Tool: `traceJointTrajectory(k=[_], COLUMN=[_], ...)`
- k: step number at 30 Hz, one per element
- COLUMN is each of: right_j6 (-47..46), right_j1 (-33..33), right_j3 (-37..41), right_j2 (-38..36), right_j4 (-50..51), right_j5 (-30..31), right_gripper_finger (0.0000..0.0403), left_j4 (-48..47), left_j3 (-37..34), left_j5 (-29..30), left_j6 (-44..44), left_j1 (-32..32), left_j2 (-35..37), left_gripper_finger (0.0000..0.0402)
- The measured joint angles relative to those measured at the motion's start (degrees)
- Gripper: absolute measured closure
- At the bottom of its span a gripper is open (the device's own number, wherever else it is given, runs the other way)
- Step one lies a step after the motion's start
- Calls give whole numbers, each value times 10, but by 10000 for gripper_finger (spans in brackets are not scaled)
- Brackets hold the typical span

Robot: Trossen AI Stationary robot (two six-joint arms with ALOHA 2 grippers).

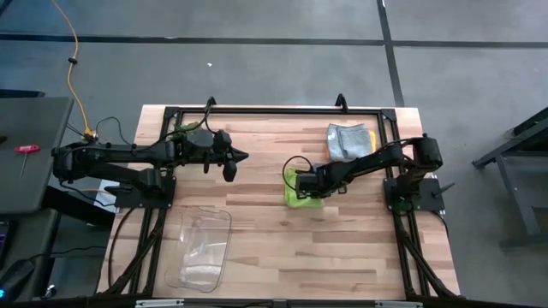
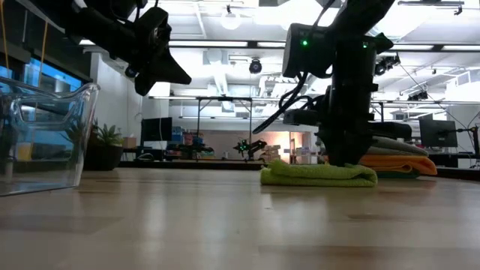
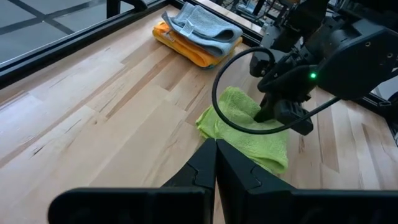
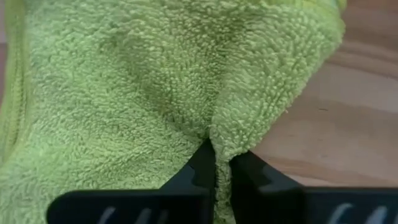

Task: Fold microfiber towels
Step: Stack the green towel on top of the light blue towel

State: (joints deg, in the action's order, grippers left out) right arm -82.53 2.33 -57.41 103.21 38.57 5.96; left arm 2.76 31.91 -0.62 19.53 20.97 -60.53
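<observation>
Fingers (image 4: 216, 163) pinching fuzzy lime towel (image 4: 124, 93) fold.

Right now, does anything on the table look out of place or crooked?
Nothing is spilled or damaged. The green towel lies rumpled, its edges uneven, and the right gripper is shut on a fold of it. The grey towel sits a little askew on the orange one.

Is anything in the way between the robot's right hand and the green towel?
No. The right hand is already shut on a pinch of the green towel on the table, so nothing sits between them. The left hand waits shut, off to the side.
</observation>
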Motion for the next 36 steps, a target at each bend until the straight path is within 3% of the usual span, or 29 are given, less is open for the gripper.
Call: traceJointTrajectory(k=[9,16,25,29,36], right_j6=[68,147,293,350,424], right_j1=[-9,-66,-175,-218,-299], right_j3=[3,3,2,1,-32], right_j2=[-84,-187,-294,-307,-312], right_j4=[101,120,86,41,56], right_j5=[48,91,80,43,49], right_gripper_finger=[400,402,402,402,403], left_j4=[0,0,0,0,-2], left_j3=[0,0,0,0,0], left_j5=[1,23,24,28,28], left_j6=[0,6,18,20,28], left_j1=[0,0,0,0,0], left_j2=[0,0,0,0,0], left_gripper_finger=[401,402,401,401,402])
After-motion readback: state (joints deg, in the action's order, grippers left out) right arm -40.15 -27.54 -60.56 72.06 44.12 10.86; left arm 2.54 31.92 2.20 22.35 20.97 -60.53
